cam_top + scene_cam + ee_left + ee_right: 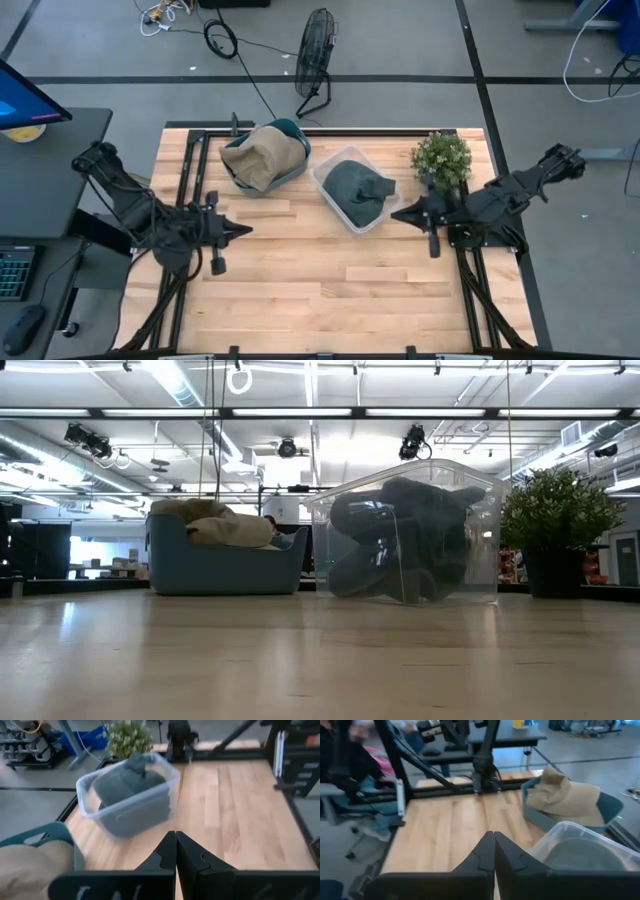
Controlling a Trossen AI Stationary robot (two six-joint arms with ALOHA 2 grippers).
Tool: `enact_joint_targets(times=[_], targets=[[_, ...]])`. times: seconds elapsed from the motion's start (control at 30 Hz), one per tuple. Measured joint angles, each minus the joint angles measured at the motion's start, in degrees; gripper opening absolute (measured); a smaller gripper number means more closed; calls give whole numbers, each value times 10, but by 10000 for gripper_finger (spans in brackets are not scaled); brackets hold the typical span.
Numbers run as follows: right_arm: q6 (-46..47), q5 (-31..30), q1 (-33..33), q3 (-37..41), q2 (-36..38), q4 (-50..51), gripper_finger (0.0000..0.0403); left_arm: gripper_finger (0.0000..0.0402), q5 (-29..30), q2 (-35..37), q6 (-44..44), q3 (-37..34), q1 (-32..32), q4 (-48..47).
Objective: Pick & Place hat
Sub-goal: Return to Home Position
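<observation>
A dark grey-green hat point(358, 187) lies inside a clear plastic bin point(334, 203) at the table's far middle; the low view shows the hat point(400, 540) filling that bin point(480, 560). A tan hat point(256, 158) rests in a teal tub point(296, 172) to the left, draped over its rim. My left gripper point(246, 230) is shut, hovering at the left side, pointing right. My right gripper point(394, 213) is shut, just right of the clear bin, pointing left. Each wrist view shows shut fingertips: left gripper point(175, 838), right gripper point(494, 838).
A small potted plant point(441, 158) stands at the far right of the table, behind my right arm. Black frame rails point(190, 180) run along the table's left and right sides. Bare wooden tabletop point(320, 290) stretches across the near half. A person sits beyond the table in the right wrist view.
</observation>
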State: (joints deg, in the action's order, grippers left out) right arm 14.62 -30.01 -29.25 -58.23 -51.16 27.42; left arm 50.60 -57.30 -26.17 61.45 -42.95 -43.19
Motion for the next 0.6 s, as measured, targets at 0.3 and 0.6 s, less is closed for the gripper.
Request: enact_joint_targets(times=[0.3,0.6], targets=[[7,-51,-20,96,133,-22,4,2,-170,-11,223,-95,92,301],[29,-51,-20,166,234,-24,4,3,-178,94,243,-102,180,261]])
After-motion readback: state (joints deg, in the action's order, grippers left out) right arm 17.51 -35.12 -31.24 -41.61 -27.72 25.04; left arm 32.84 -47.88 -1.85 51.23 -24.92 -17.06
